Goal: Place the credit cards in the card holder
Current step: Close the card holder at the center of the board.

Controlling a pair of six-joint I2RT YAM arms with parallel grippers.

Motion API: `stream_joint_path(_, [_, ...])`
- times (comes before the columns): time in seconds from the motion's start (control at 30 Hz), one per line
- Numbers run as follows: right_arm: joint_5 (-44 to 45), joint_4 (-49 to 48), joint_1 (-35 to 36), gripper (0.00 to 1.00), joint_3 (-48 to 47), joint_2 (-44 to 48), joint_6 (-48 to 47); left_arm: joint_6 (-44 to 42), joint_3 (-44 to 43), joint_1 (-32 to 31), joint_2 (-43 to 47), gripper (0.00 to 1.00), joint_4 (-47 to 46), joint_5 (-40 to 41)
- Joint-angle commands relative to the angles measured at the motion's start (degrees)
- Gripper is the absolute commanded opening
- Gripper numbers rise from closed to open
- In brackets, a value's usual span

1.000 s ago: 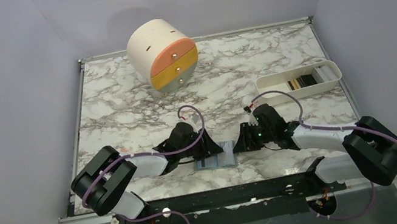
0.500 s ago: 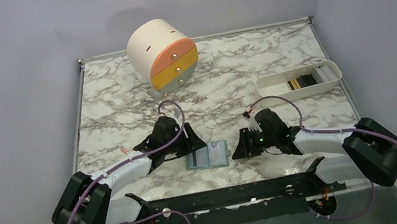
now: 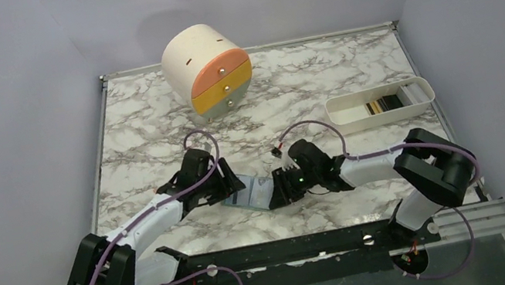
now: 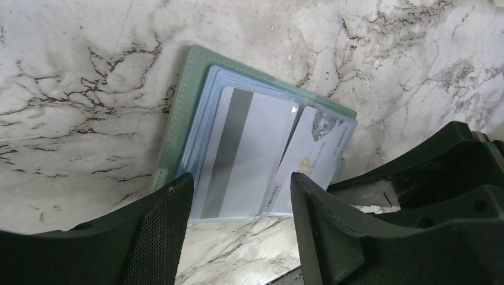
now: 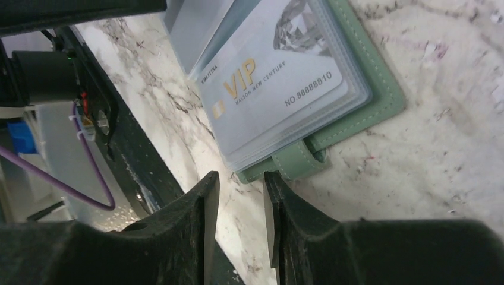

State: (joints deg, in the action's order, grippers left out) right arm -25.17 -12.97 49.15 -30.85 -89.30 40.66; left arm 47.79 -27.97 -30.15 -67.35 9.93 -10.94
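Beside card holder [image 4: 179,113], left claw [image 4: 239,179] and right claw [image 5: 241,177] apart, VIP card [image 5: 279,83] legible only from right wrist

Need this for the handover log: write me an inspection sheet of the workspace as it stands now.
Surface: marbled table, no spills seen.
Job's things: card holder lies open, striped card and VIP card sleeved inside; more cards in the white tray.
Clutter: cream drawer cylinder at the far edge.
Grippers: left gripper open at the holder's edge; right gripper narrowly open, empty.
Cables: purple cable looped on each arm.
Surroundings: plain pale walls.
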Motion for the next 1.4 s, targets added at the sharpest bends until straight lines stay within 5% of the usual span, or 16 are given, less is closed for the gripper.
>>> stream_joint_path(0.0, [1.49,7.72,0.28,0.34,-4.53,0.26,-10.83,-0.12,3.63,2.81,1.0,0.63,-3.52,-7.79])
stream_joint_path(0.1, [7.78,15.57,0.25,0.34,-7.29,4.15,-19.28,0.02,4.99,4.55,1.46,0.63,-4.43,-9.7])
stream_joint_path(0.23, [5.73,15.91,0.25,0.34,-7.92,10.18,-33.15,-0.15,5.27,7.08,3.67,0.63,-4.44,-10.96])
stream_joint_path(0.5, [10.74,20.1,0.25,0.34,-10.69,7.23,-55.67,-1.01,3.98,12.75,4.59,0.64,-2.34,-12.91])
stream_joint_path(0.8, [2.35,13.04,0.29,0.42,-9.28,3.17,-60.67,-3.8,2.47,14.55,1.49,0.67,0.32,-11.41])
stream_joint_path(1.37, [-0.98,18.41,0.33,0.44,-14.93,-4.05,-63.82,-2.59,5.27,14.6,-0.84,0.68,-3.7,-11.02])
